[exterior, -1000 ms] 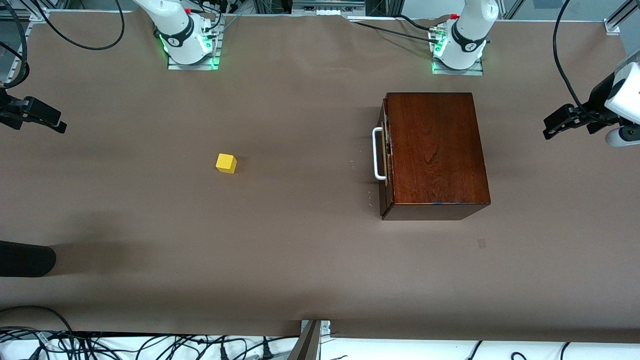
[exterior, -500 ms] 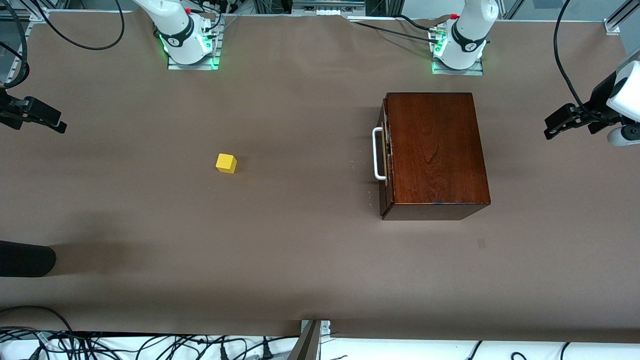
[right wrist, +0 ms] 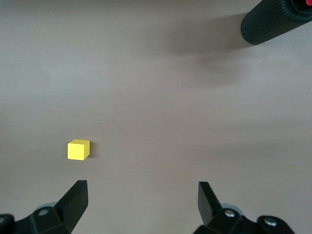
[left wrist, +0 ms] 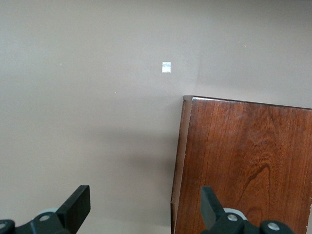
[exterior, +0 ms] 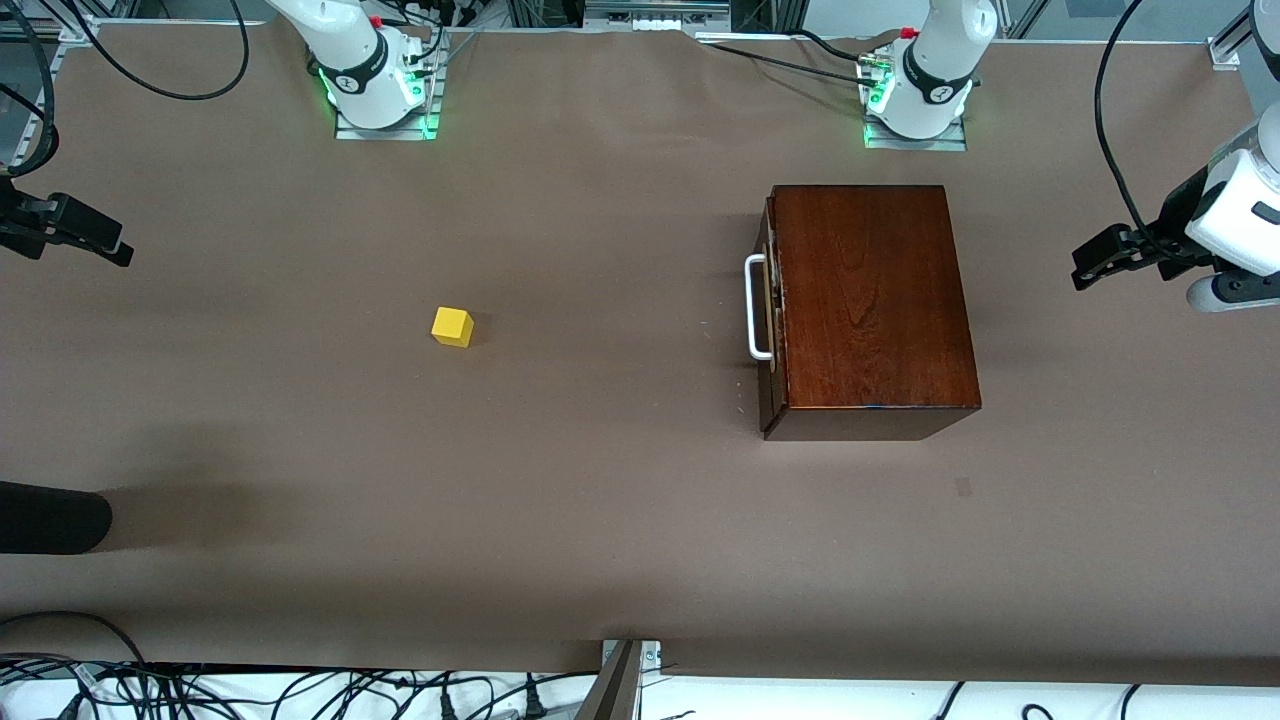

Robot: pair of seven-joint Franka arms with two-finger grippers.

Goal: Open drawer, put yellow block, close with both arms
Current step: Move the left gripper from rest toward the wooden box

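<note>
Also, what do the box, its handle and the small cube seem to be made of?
The wooden box looks like solid or veneered wood, dark reddish-brown with a glossy varnish: grain lines and reflections show on its top. The white bar handle looks smooth, perhaps painted metal or plastic; I cannot tell which. The yellow block has plain matte faces, possibly painted wood or plastic.

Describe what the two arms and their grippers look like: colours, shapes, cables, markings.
Both arms are white and rounded, each with a black band near its base, which glows green on a metal plate. The left arm and right arm carry small red fittings and trailing black cables. The left gripper and right gripper are black, with two flat, wedge-shaped fingers on screw-fastened mounts.
</note>
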